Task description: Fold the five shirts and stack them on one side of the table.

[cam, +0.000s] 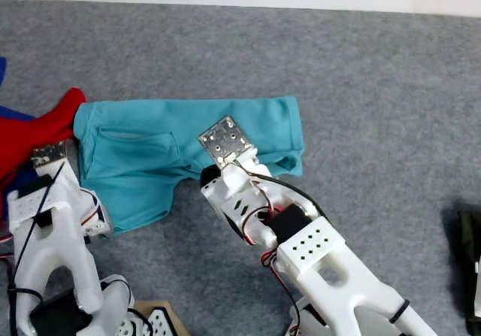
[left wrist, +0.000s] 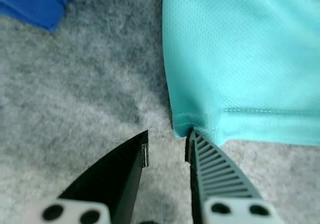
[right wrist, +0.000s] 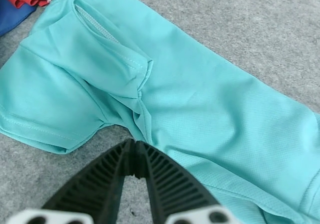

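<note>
Teal short-sleeved shirt [cam: 188, 148], fine mesh knit, spread with one sleeve rumpled on grey surface [cam: 376, 88]; left tool [left wrist: 167, 144] part-open, empty, at hem corner; right tool [right wrist: 132, 145] closed at underarm edge, grip on cloth unclear

Right gripper [right wrist: 133, 144], fingers pressed together, sits at the underarm edge of a rumpled teal mesh shirt [right wrist: 210, 108] on the grey felt counter [right wrist: 240, 18].

Rumpled teal shirt [cam: 188, 144] flat, red shirt [cam: 41, 129] bunched against one end, blue shirt [left wrist: 35, 1] nearby.
</note>
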